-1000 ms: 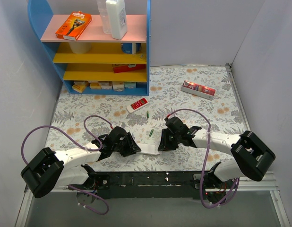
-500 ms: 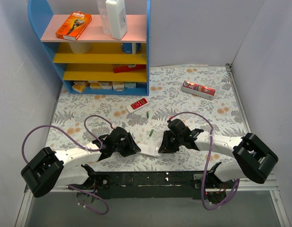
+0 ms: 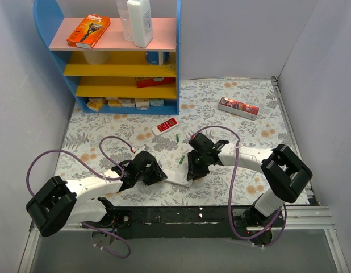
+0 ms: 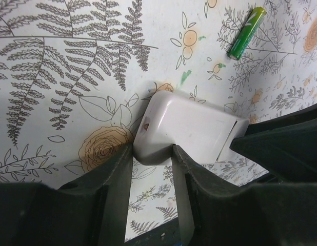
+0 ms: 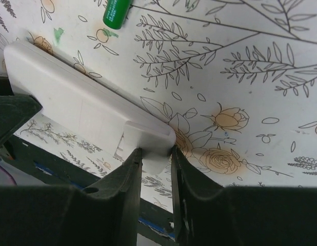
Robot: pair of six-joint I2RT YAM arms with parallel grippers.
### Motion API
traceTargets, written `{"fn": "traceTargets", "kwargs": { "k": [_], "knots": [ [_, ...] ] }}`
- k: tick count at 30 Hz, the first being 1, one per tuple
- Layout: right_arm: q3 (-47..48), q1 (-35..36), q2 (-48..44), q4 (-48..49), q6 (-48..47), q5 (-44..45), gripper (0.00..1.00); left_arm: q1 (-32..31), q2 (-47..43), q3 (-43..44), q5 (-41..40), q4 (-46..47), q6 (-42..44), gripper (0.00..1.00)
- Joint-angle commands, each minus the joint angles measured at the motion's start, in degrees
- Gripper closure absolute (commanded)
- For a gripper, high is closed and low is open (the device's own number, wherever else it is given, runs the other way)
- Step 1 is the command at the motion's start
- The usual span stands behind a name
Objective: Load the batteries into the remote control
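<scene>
The remote control [image 4: 192,128], plain back up, spans between the tools: the left tool [image 4: 151,166] pinches one end and the right tool [image 5: 152,163] the other, jaws nearly closed. It is probably light, stiff, slick plastic, best gripped by its ends. A battery [image 4: 246,32] lies beyond the left tool's tips.

Remote control [image 4: 189,130] face hidden (turned down).

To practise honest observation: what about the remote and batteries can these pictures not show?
- The remote face: all views, it lies back up.
- The remote ends: top view, covered by the left fingers and right fingers.
- One battery: right wrist view, cut by the top edge.
</scene>
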Motion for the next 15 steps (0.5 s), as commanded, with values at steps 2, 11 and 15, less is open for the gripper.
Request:
{"fn": "traceTargets", "kwargs": {
  "k": [2, 11, 15],
  "knots": [
    [5.4, 1.4, 4.8, 12.4, -4.7, 0.3, 0.99, -2.1, 3.9, 1.9, 4.1, 8.6, -3.5, 0.67],
    [-11.5, 1.5, -8.6, 19.4, 10.3, -0.2, 0.99, -2.2, 2.5, -1.0, 3.5, 9.8, -6.0, 0.68],
    [-13.6, 1.4, -10.8, 23.7, 14.4, 0.9, 0.99, -2.4, 3.1, -0.6, 4.3, 10.0, -5.8, 0.72]
  ]
}}
